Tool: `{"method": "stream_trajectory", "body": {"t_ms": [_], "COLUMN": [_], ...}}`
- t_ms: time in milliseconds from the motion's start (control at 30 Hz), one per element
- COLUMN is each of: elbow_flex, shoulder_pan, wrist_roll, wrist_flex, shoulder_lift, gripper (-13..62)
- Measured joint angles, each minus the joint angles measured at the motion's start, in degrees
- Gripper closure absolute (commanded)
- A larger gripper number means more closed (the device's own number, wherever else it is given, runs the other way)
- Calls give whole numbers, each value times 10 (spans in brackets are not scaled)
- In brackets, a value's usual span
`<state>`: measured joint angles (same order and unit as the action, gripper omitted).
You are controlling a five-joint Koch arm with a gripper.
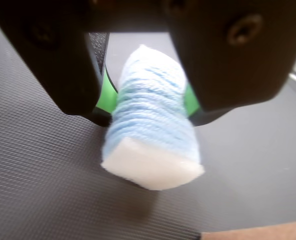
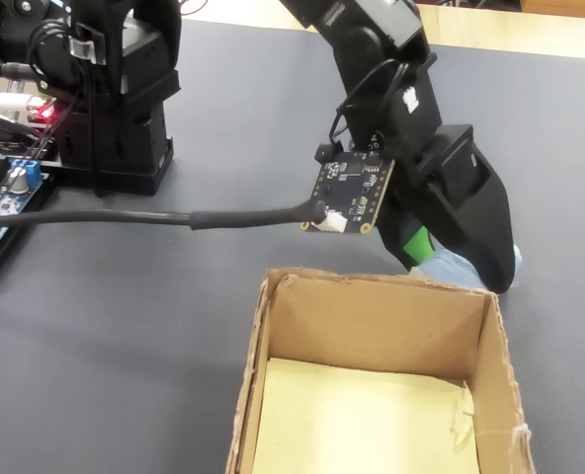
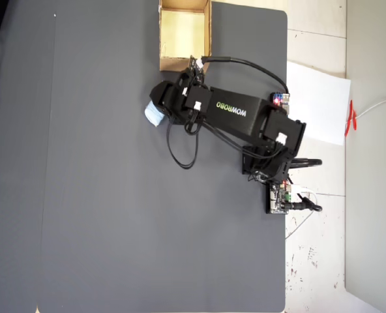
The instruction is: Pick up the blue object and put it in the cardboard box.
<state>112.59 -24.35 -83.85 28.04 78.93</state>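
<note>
The blue object (image 1: 150, 132) is a pale blue, yarn-wound soft block with a white end face. My gripper (image 1: 149, 102) is shut on it, green pads pressing both sides, and it still rests on the dark mat. In the fixed view the blue object (image 2: 449, 265) peeks out under the black gripper (image 2: 441, 259), just behind the far wall of the cardboard box (image 2: 372, 316). From overhead, the blue object (image 3: 155, 115) sits at the tip of the gripper (image 3: 159, 111), below and left of the cardboard box (image 3: 161, 39).
The arm's base and electronics (image 2: 95, 99) stand at the far left in the fixed view, with a black cable (image 2: 174, 217) running across the mat. A white paper sheet (image 3: 317, 101) lies off the mat's right edge in the overhead view.
</note>
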Motion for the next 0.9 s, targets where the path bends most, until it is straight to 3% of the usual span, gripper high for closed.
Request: {"method": "stream_trajectory", "body": {"t_ms": [267, 500, 800, 900], "elbow_flex": [31, 107, 123, 122], "shoulder_pan": [-8, -4, 4, -43], "wrist_roll": [-5, -72, -73, -81], "wrist_flex": [-54, -189, -218, -236], "shoulder_lift": [18, 116, 234, 258], "gripper": [449, 449, 449, 449]}}
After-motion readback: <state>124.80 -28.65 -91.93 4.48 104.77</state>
